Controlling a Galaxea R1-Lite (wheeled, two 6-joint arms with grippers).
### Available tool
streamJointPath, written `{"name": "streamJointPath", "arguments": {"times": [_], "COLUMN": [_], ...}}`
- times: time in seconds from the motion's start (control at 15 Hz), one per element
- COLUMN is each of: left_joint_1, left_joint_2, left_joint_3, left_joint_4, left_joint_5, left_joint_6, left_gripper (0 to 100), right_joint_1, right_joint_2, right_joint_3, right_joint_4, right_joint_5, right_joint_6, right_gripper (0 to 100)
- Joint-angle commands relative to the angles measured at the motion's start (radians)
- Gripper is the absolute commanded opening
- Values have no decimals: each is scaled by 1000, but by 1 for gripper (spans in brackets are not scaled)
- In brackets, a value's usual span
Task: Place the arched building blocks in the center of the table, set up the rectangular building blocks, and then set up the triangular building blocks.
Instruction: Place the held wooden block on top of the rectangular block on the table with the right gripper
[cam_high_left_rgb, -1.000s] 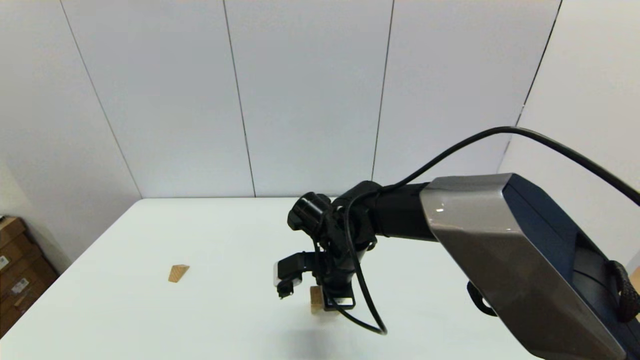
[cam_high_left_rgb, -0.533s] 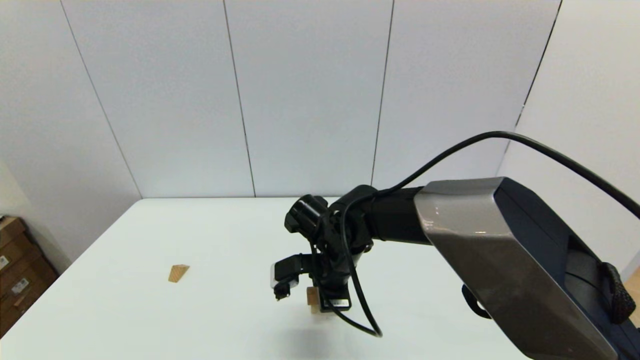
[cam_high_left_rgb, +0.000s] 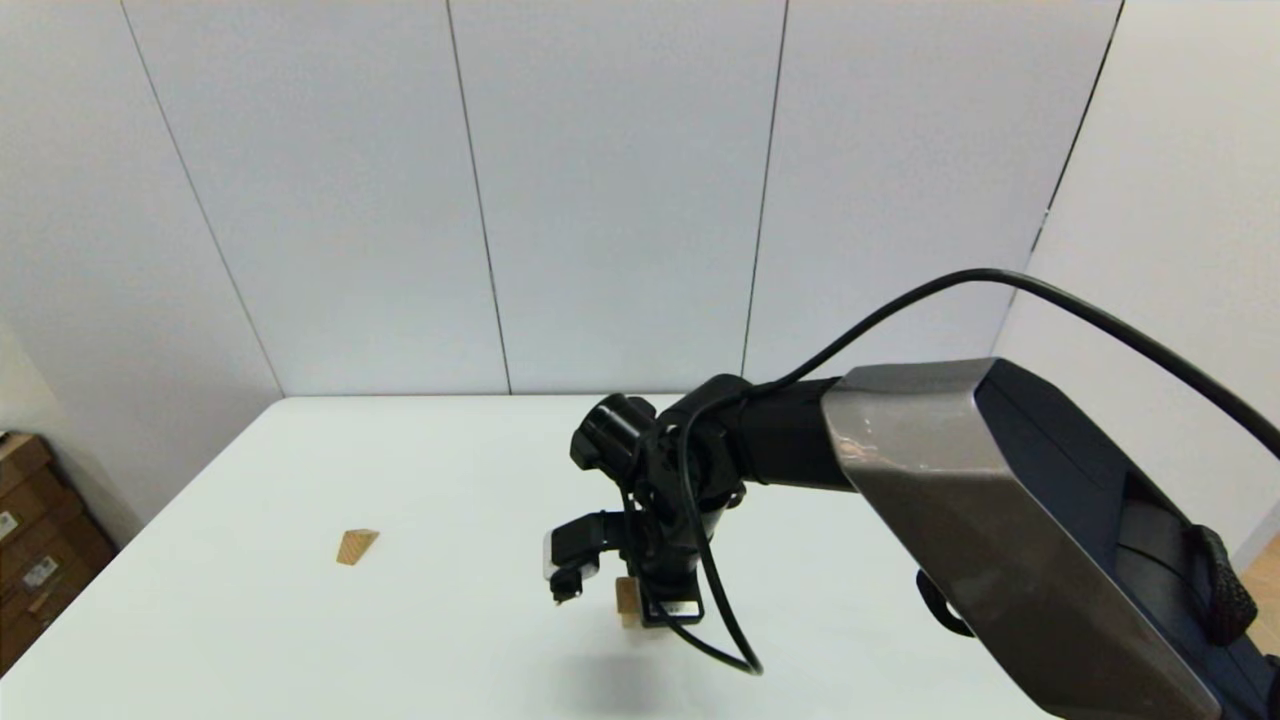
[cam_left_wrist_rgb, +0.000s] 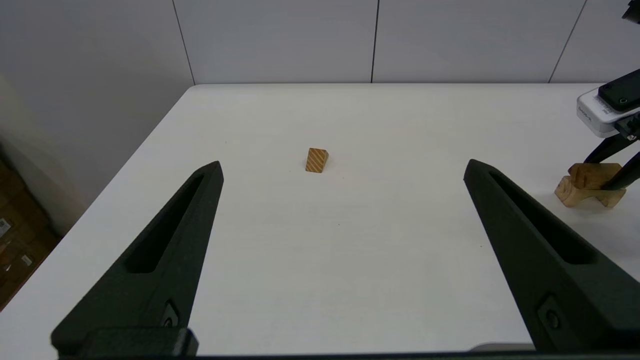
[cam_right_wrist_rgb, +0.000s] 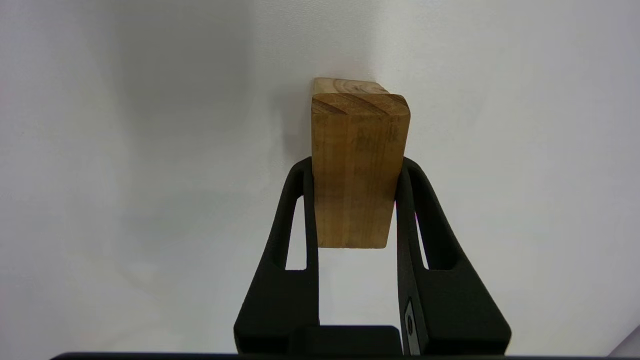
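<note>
My right gripper (cam_right_wrist_rgb: 356, 200) squeezes the rectangular block (cam_right_wrist_rgb: 356, 170) in the middle of the picture, above the arched block (cam_left_wrist_rgb: 587, 184) on the white table (cam_high_left_rgb: 400, 640). The triangle block (cam_high_left_rgb: 356, 546) sits at lower left. My left gripper (cam_left_wrist_rgb: 342, 167) is wide apart.

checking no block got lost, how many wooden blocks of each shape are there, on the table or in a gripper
arched block: 1
rectangular block: 1, held in the right gripper
triangular block: 1
total: 3
</note>
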Motion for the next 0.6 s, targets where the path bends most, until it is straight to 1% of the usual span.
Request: {"name": "streamJointPath", "arguments": {"times": [0.07,0.6], "left_joint_1": [0,0], "left_joint_2": [1,1], "left_joint_3": [0,0], "left_joint_4": [0,0], "left_joint_5": [0,0], "left_joint_6": [-1,-1], "left_gripper": [100,100], "right_joint_1": [-1,-12], "right_joint_2": [3,-2], "right_joint_3": [0,0], "right_joint_4": [3,8], "right_joint_5": [-1,-3], "right_joint_6": [-5,-5], "right_gripper": [0,0]}}
